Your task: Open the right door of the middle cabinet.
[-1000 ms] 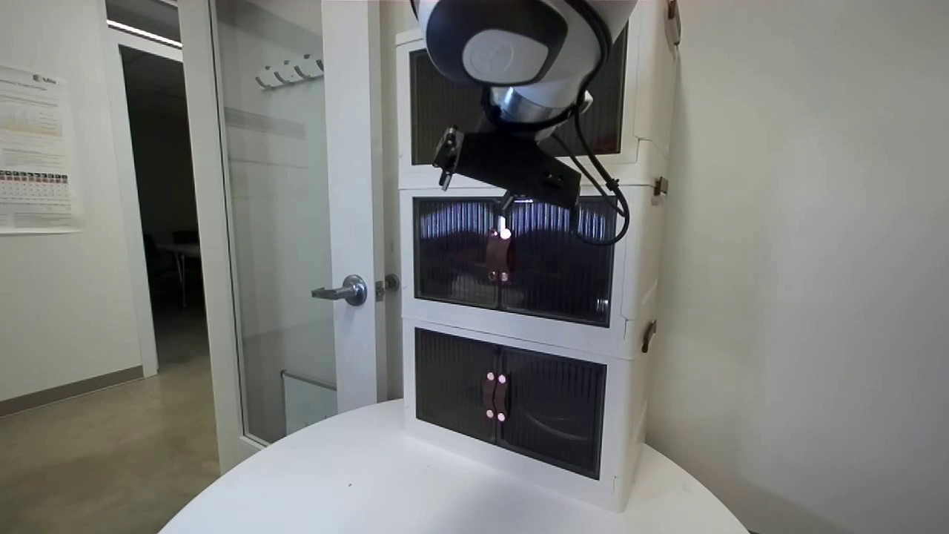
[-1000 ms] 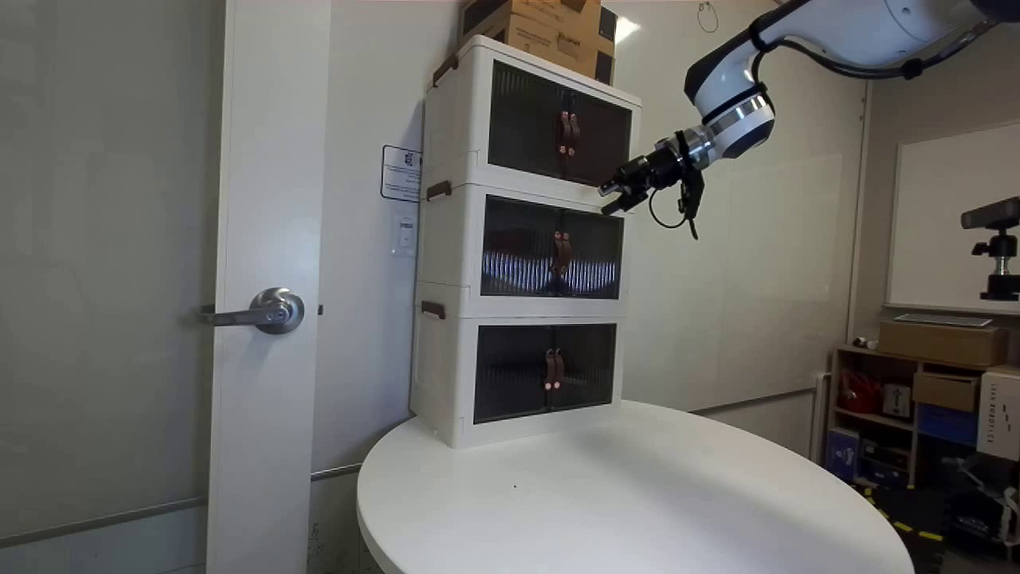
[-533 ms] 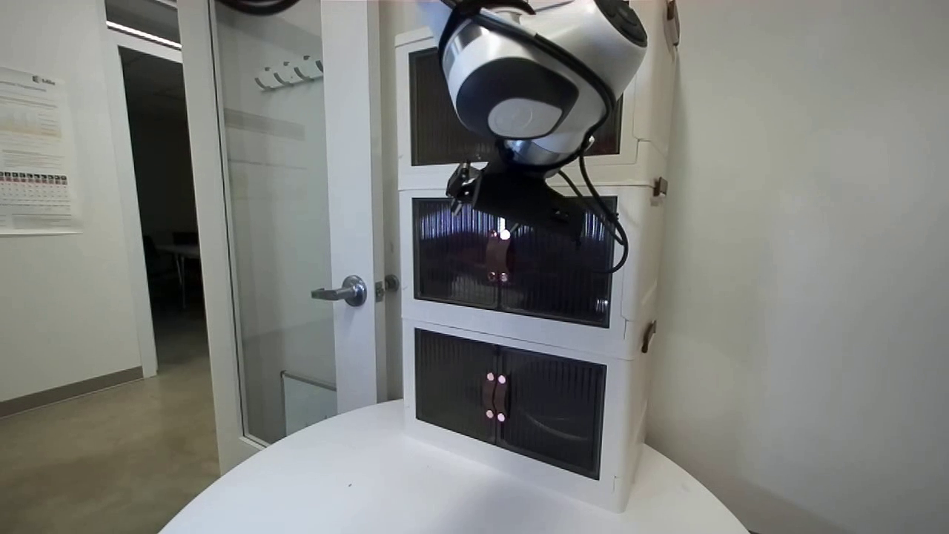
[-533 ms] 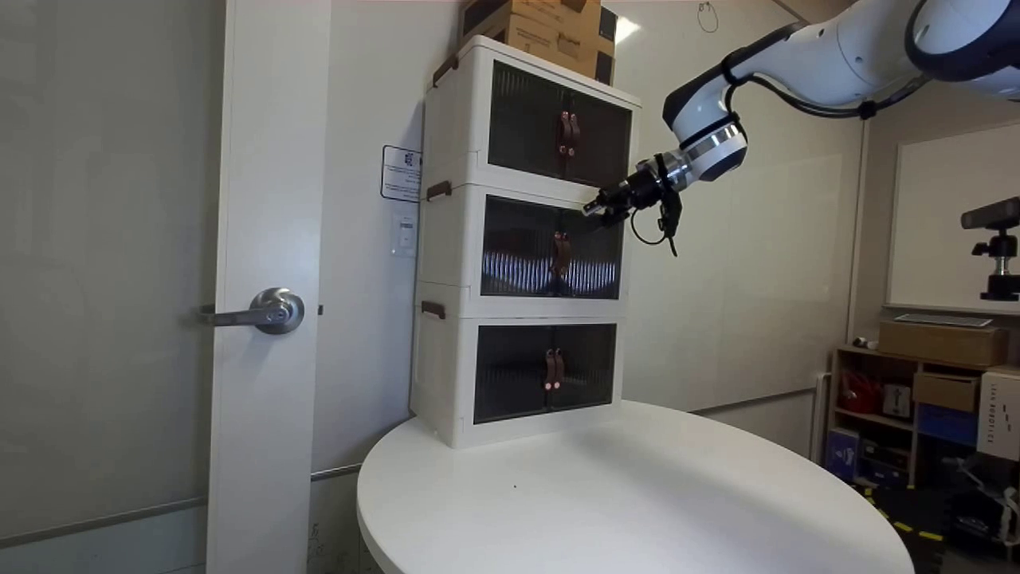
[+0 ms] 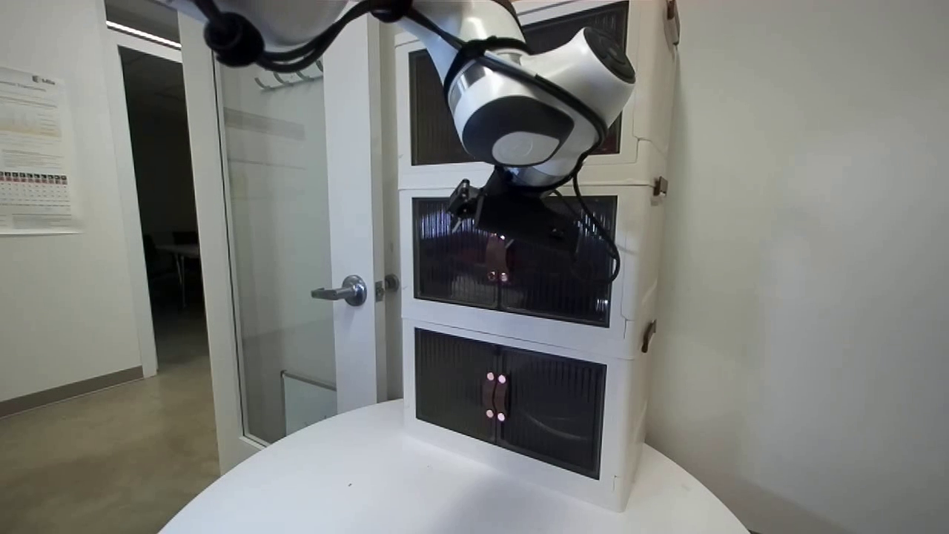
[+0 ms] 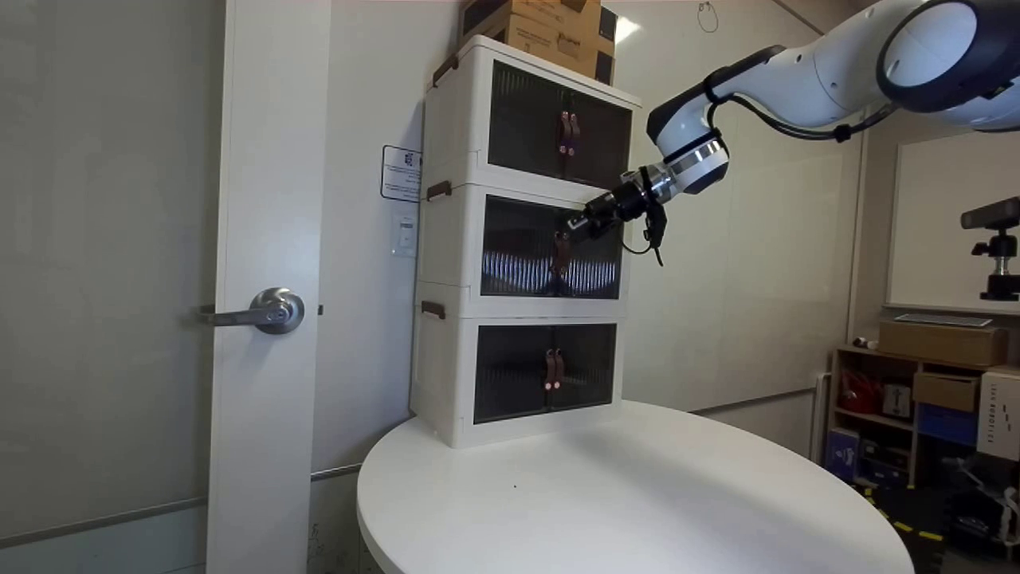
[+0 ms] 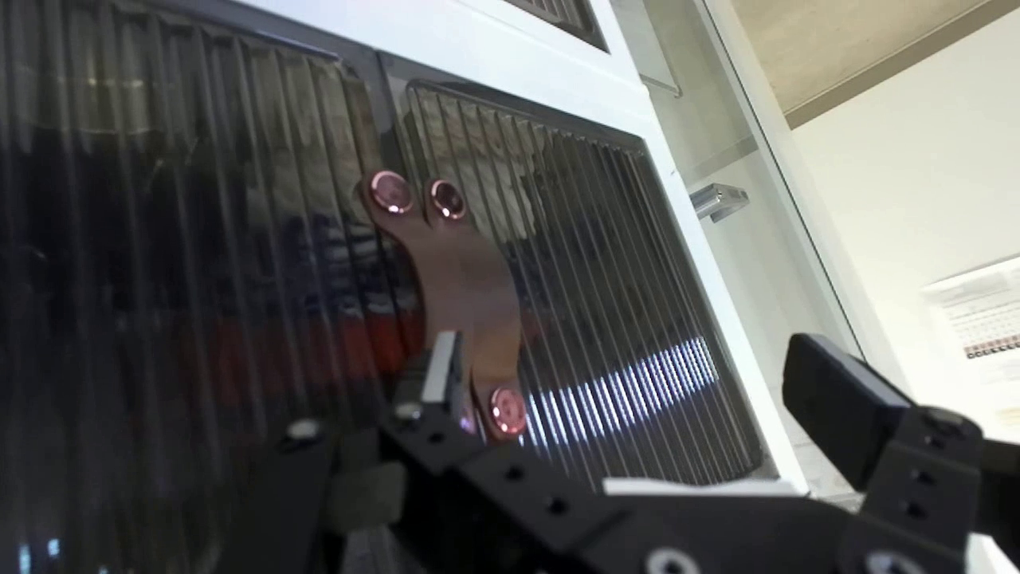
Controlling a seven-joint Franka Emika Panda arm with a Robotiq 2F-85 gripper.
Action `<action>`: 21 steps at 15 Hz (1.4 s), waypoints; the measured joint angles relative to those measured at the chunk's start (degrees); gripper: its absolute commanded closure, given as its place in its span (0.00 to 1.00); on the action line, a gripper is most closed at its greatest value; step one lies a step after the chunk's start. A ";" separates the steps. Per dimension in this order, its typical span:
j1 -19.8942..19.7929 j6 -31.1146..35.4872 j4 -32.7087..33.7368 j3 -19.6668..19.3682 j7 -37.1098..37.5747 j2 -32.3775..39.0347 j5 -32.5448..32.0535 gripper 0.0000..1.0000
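Observation:
The middle cabinet (image 5: pixel 511 324) is the middle box of a white three-tier stack, seen also in an exterior view (image 6: pixel 550 308). Its right door (image 5: pixel 552 297), dark and ribbed, is closed; it also shows in an exterior view (image 6: pixel 594 281) and fills the left of the wrist view (image 7: pixel 183 263). Brown strap handles with pinkish studs (image 7: pixel 470 287) meet at the centre seam. My gripper (image 7: pixel 645 391) is open and empty, in front of the doors near handle height, also in both exterior views (image 5: pixel 482 230) (image 6: pixel 570 229). One finger overlaps the handles' stud end in the wrist view; contact cannot be told.
The top tier (image 6: pixel 526 119) and bottom tier (image 5: pixel 511 404) have like dark doors, closed. The stack stands on a round white table (image 5: pixel 415 482). A glazed room door (image 5: pixel 352 148) is beside it. Cardboard boxes (image 6: pixel 550 36) lie on top. A camera on a stand (image 6: pixel 992 215) is farther off.
My gripper has moved down and in towards the stack, from the top edge of the middle cabinet to the level of its handles. The doors have not moved.

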 measured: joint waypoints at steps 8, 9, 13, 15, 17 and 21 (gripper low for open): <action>-0.05 0.92 0.60 0.97 1.02 1.98 -2.48 0.00; -0.11 1.12 0.62 0.98 1.28 1.99 -2.58 0.00; -0.47 2.65 0.83 1.09 2.37 2.22 -2.77 0.00; -0.53 3.15 1.15 1.26 2.87 2.57 -2.79 0.00; -0.54 3.18 1.67 1.52 3.16 3.03 -2.80 0.00; -0.53 3.19 2.82 2.49 3.22 4.10 -2.83 0.00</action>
